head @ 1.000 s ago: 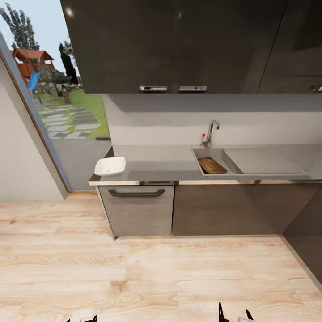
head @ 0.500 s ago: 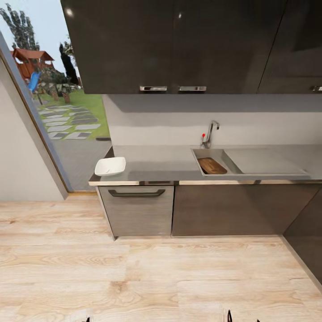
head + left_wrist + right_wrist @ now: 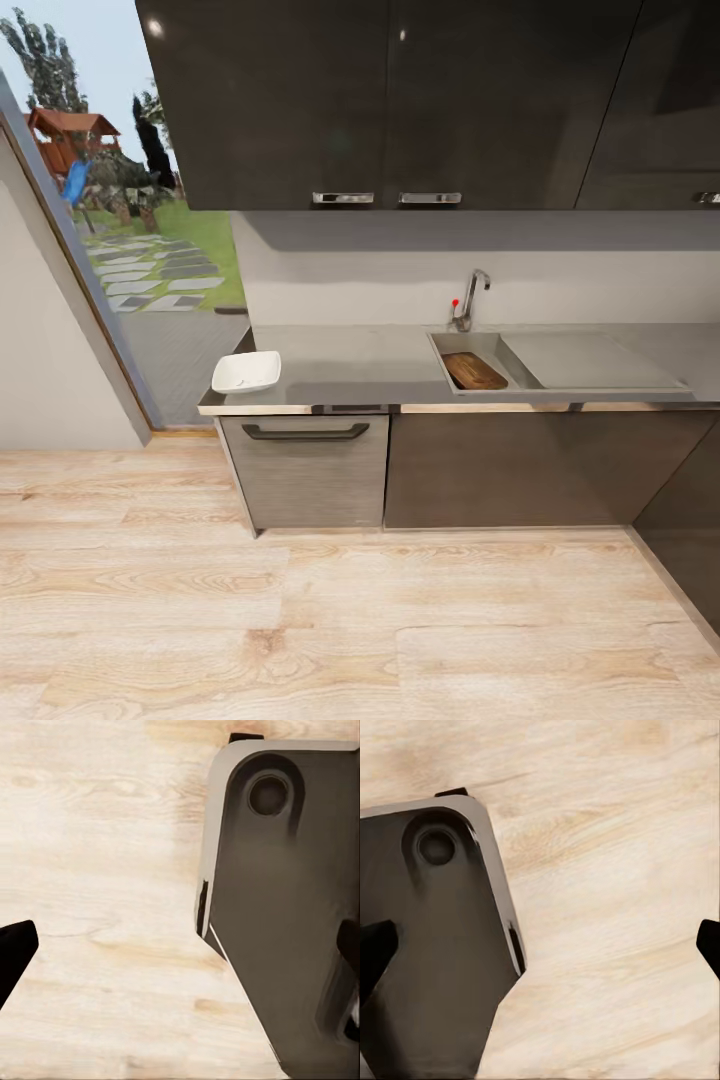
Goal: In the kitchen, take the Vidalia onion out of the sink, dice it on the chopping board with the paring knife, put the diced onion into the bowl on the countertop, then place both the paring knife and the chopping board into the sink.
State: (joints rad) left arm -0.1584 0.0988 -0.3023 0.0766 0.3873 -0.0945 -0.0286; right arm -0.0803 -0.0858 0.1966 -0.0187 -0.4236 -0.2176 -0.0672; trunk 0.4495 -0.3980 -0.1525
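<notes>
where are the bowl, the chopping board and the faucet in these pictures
bowl [image 3: 246, 372]: head view, on its white inner floor, at the countertop's left end.
chopping board [image 3: 474, 371]: head view, middle of its brown face, lying in the sink basin.
faucet [image 3: 472, 293]: head view, on its chrome spout behind the basin.

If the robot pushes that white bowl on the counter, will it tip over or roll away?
Probably neither. The bowl looks shallow, wide and squarish, so it should slide rather than roll. It sits near the countertop's left end, so a push that way might send it off.

Home kitchen: sink [image 3: 478, 352], countertop [image 3: 350, 365], dark cabinets [image 3: 400, 100], garden door.
</notes>
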